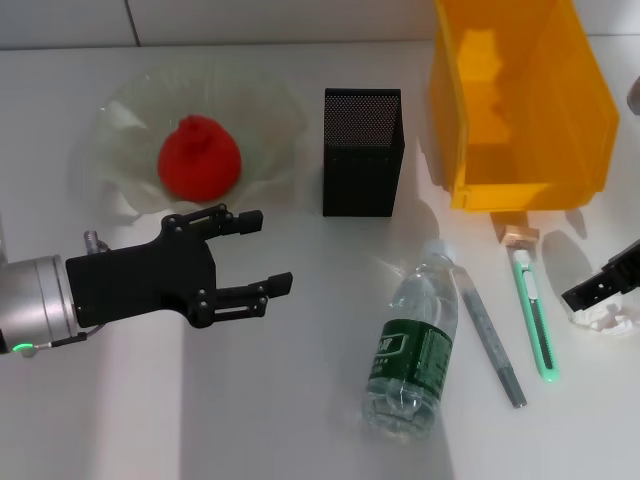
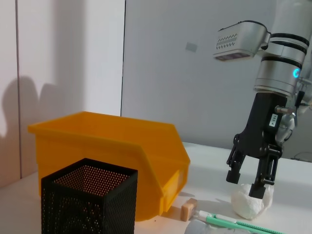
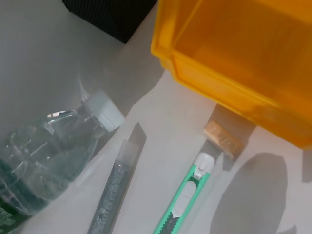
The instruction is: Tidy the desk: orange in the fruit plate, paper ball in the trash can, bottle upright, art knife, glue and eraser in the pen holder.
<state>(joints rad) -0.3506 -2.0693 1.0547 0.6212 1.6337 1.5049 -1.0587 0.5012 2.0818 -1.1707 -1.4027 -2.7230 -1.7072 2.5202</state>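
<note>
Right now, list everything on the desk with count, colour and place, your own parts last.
orange: 1, red-orange, in the plate.
plate: 1, pale green, far left of the desk.
pen holder: 1, black mesh, upright between the plate and the trash can.
trash can: 1, orange-yellow, far right.
bottle: 1, clear with green label and white cap, lying down near the middle.
grey knife: 1, grey, lying beside the bottle.
green knife: 1, green and white, lying right of the grey one.
eraser: 1, tan, in front of the trash can.
paper ball: 1, white, right edge, under the right gripper.
left gripper: 1, black, open, in front of the plate.
right gripper: 1, black, open over the paper ball.
</note>
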